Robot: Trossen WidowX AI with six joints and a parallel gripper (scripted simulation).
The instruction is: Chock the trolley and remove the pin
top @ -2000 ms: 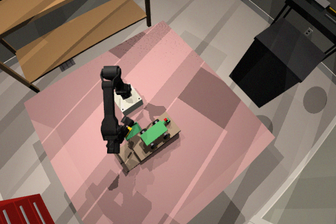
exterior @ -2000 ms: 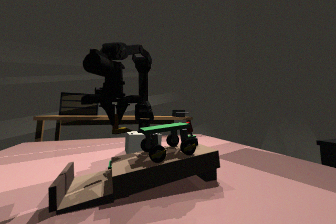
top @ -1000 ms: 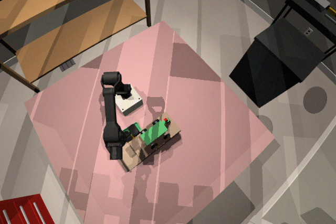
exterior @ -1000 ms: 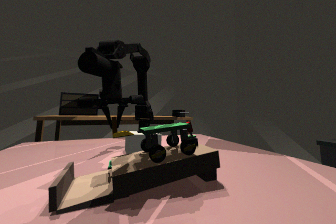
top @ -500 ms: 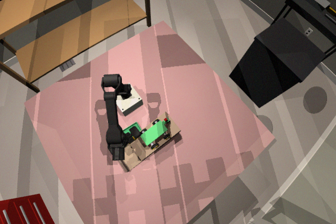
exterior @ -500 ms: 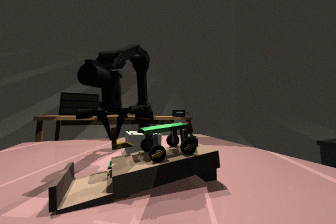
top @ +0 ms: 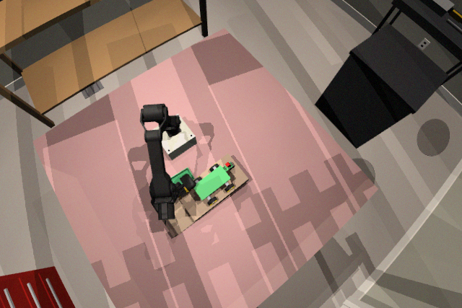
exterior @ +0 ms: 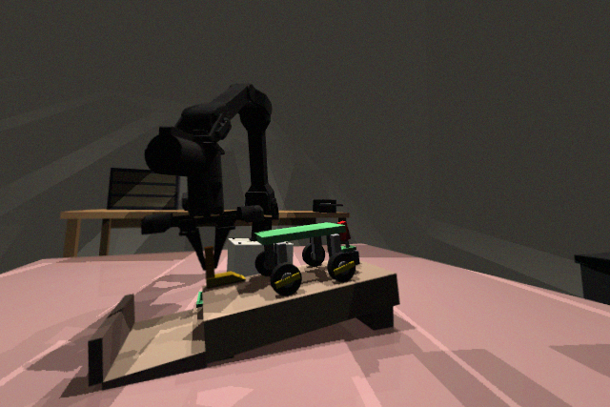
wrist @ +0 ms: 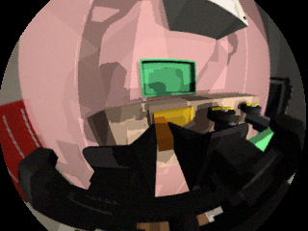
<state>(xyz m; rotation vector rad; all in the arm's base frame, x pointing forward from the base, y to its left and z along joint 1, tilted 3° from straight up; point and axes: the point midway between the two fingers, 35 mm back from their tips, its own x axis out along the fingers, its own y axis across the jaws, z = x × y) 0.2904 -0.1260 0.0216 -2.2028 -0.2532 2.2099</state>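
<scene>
Gripper (top: 182,190) (exterior: 210,268) (wrist: 161,126) closed on the orange handle (exterior: 210,260) (wrist: 164,134) of the yellow chock (exterior: 226,277) (wrist: 174,115). Chock at the ramp (top: 197,213) (exterior: 295,301) (wrist: 130,114), downhill of the trolley (top: 212,182) (exterior: 300,232) (wrist: 262,140), apart from its wheels. Red-headed pin (top: 227,164) (exterior: 343,234) at trolley's uphill end. Green tray (top: 188,171) (exterior: 199,298) (wrist: 168,78) beside ramp.

From here it looks like a workshop: beyond the fingers (exterior: 221,250) stands a wooden-topped bench (top: 112,32) (exterior: 291,214), and off to one side, a red cabinet (top: 33,286) (wrist: 16,140) with long metal handles.
</scene>
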